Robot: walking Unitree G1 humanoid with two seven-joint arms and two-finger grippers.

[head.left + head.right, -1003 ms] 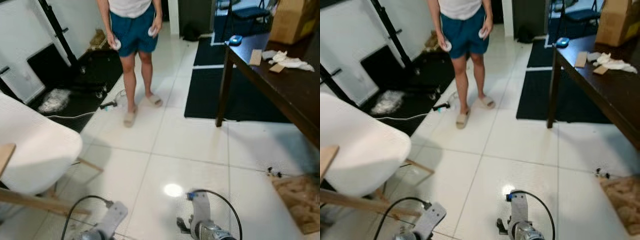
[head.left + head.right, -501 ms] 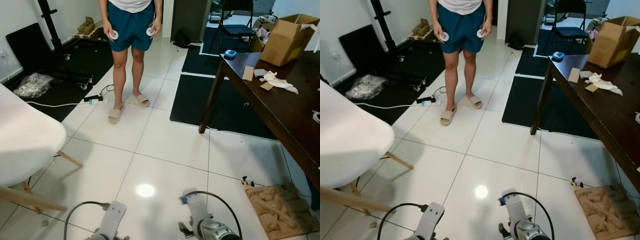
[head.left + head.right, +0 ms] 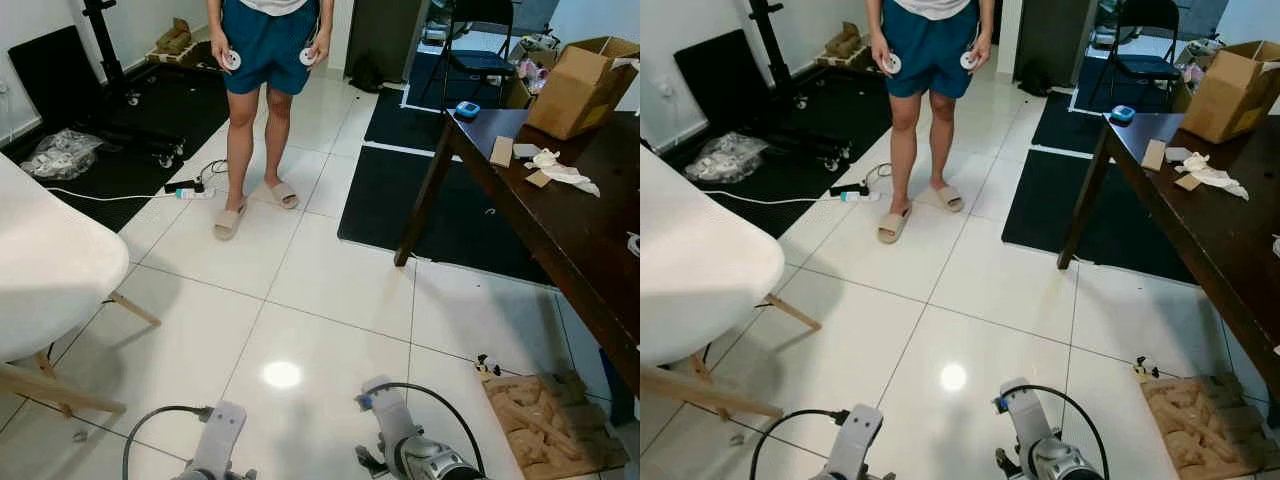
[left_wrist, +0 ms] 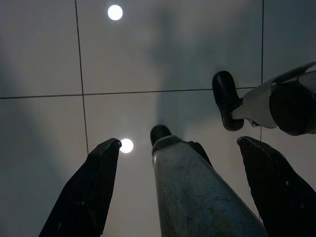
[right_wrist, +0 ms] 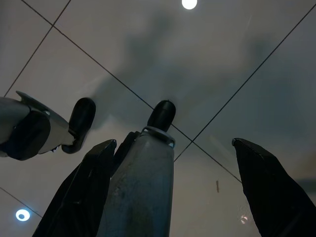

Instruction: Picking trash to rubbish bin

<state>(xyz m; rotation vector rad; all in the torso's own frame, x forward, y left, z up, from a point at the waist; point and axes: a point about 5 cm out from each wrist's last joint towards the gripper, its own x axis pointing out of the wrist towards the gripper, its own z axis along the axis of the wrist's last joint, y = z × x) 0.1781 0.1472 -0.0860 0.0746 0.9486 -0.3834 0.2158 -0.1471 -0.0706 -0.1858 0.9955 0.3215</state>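
Note:
Crumpled white paper (image 3: 562, 171) lies on the dark wooden table (image 3: 590, 250) at the right, beside small cardboard scraps (image 3: 501, 151). A clear plastic bag (image 3: 62, 155) lies crumpled on the black mat at the far left. Both silver arms hang low at the bottom edge, the left arm (image 3: 218, 452) and the right arm (image 3: 400, 452). In the wrist views my left gripper (image 4: 178, 142) and my right gripper (image 5: 174, 143) are open over white floor tiles, with nothing between the fingers and my own legs showing beyond them.
A person (image 3: 265, 60) stands ahead on the tiles, a round white object in each hand. A white chair (image 3: 50, 270) is close on the left. A cardboard box (image 3: 580, 72) sits on the table. A brown lumpy mat (image 3: 540, 425) and a small dark object (image 3: 486, 365) lie at the lower right.
The camera has swung and steadied, so the table and box show more fully and the blur is gone. Both arms still hang in the same place.

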